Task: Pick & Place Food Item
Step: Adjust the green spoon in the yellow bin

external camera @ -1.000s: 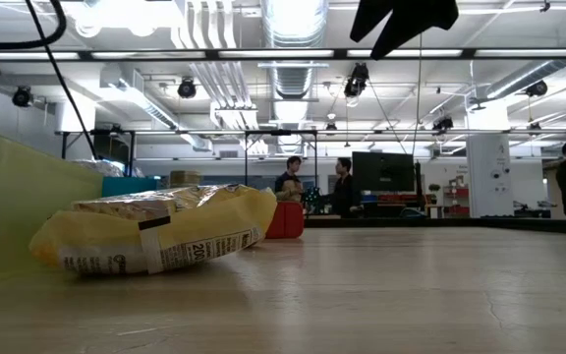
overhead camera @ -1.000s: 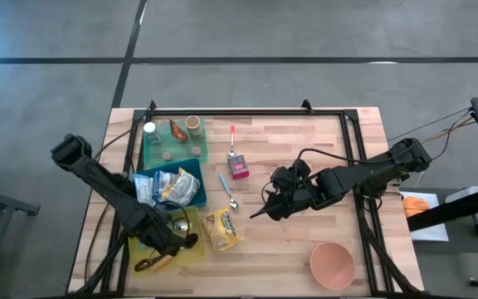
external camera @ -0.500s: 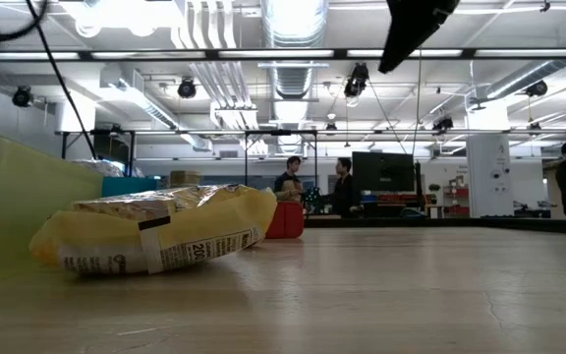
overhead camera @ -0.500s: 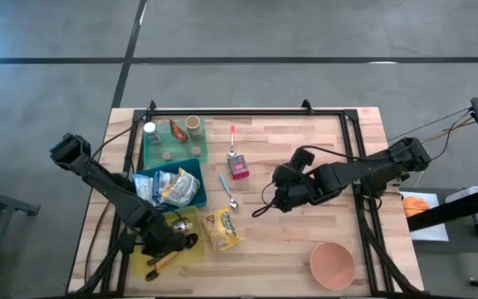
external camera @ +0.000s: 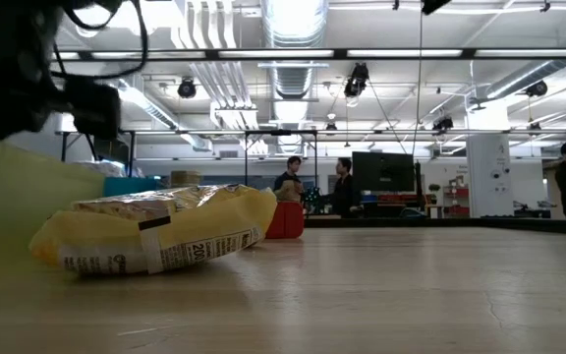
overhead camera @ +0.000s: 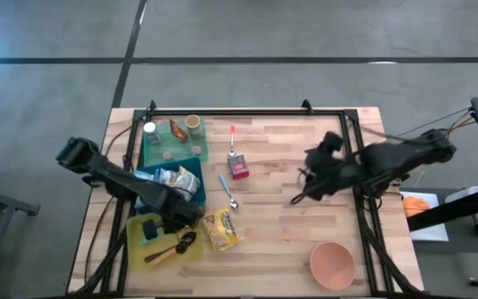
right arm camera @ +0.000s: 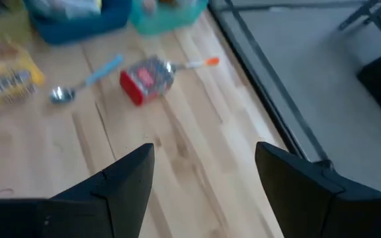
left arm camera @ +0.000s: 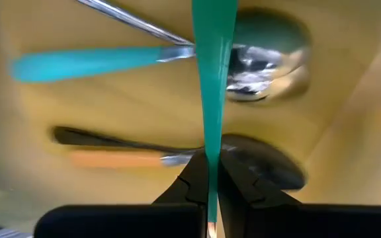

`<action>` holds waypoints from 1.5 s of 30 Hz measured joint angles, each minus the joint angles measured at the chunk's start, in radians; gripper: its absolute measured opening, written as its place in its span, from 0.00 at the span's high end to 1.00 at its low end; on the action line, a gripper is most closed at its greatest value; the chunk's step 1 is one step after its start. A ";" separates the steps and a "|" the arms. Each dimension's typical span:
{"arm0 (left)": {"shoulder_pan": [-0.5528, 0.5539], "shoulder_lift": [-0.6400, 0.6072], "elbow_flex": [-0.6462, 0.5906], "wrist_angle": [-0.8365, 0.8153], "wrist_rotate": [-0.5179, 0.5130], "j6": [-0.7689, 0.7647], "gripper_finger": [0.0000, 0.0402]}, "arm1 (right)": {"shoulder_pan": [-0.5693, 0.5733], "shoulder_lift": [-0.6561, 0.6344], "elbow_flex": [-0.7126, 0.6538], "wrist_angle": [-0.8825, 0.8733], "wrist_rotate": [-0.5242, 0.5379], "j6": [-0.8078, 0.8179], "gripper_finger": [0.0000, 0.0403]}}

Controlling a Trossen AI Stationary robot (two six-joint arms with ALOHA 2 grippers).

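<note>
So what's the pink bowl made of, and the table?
The pink bowl looks like matte plastic: one flat, even colour with no shine, though ceramic can't be ruled out. The table looks like wood, pale planks with visible grain lines and seams.

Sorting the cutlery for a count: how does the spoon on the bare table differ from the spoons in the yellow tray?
The blue-handled spoon lies alone on bare wood; the tray spoons lie together inside the yellow tray. One tray spoon has an orange handle. Not all have shiny metal bowls: one in the tray is black.
</note>
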 joint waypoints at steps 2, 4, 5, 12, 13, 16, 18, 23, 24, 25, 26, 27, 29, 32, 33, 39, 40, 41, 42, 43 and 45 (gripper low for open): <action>0.008 0.047 0.015 0.005 -0.023 -0.008 0.97 | 0.001 -0.058 -0.001 0.013 0.002 -0.015 0.35; 0.014 0.098 0.051 -0.002 -0.049 -0.008 0.97 | 0.003 -0.111 -0.002 0.027 -0.001 -0.039 0.35; 0.017 0.122 0.074 -0.008 -0.060 -0.008 0.97 | 0.003 -0.136 -0.002 0.032 -0.008 -0.055 0.35; 0.038 0.221 0.150 -0.032 -0.082 -0.003 0.97 | 0.003 -0.251 -0.002 0.056 -0.076 -0.131 0.35; 0.040 0.223 0.150 -0.033 -0.082 -0.004 0.97 | 0.003 -0.260 -0.002 0.056 -0.094 -0.133 0.35; 0.043 0.223 0.147 -0.048 -0.081 -0.004 0.97 | 0.003 -0.283 -0.002 0.047 -0.129 -0.135 0.35; 0.046 0.219 0.145 -0.084 -0.079 -0.005 0.97 | 0.002 -0.295 -0.003 0.046 -0.135 -0.136 0.35; 0.051 0.217 0.143 -0.124 -0.106 -0.005 0.97 | 0.003 -0.308 -0.003 0.028 -0.137 -0.137 0.35; 0.052 0.217 0.143 -0.127 -0.110 -0.005 0.97 | 0.003 -0.308 -0.003 0.024 -0.137 -0.137 0.35; 0.052 0.217 0.140 -0.129 -0.112 -0.005 0.97 | 0.002 -0.308 -0.003 0.023 -0.137 -0.137 0.35; 0.054 0.217 0.134 -0.129 -0.112 -0.005 0.97 | 0.003 -0.308 -0.003 0.024 -0.137 -0.137 0.35; 0.055 0.217 0.130 -0.129 -0.113 -0.005 0.97 | 0.002 -0.307 -0.003 0.024 -0.137 -0.137 0.35; 0.055 0.217 0.123 -0.128 -0.120 -0.005 0.95 | 0.003 -0.307 -0.003 0.024 -0.137 -0.135 0.35; 0.057 0.217 0.112 -0.124 -0.133 -0.008 0.91 | 0.003 -0.307 -0.003 0.024 -0.137 -0.134 0.35; 0.057 0.217 0.111 -0.123 -0.137 -0.008 0.91 | 0.003 -0.307 -0.003 0.024 -0.137 -0.132 0.35; 0.060 0.217 0.108 -0.121 -0.177 -0.011 0.89 | 0.003 -0.306 -0.003 0.030 -0.136 -0.128 0.35; 0.060 0.217 0.108 -0.121 -0.183 -0.011 0.89 | 0.003 -0.306 -0.003 0.032 -0.136 -0.128 0.35; 0.060 0.217 0.107 -0.121 -0.188 -0.010 0.89 | 0.003 -0.306 -0.003 0.034 -0.136 -0.127 0.35; 0.060 0.217 0.107 -0.122 -0.191 -0.008 0.89 | 0.003 -0.306 -0.003 0.037 -0.136 -0.127 0.35; 0.060 0.217 0.107 -0.122 -0.192 -0.008 0.89 | 0.003 -0.306 -0.003 0.039 -0.136 -0.126 0.35; 0.060 0.217 0.107 -0.121 -0.192 -0.007 0.89 | 0.003 -0.306 -0.003 0.046 -0.136 -0.125 0.35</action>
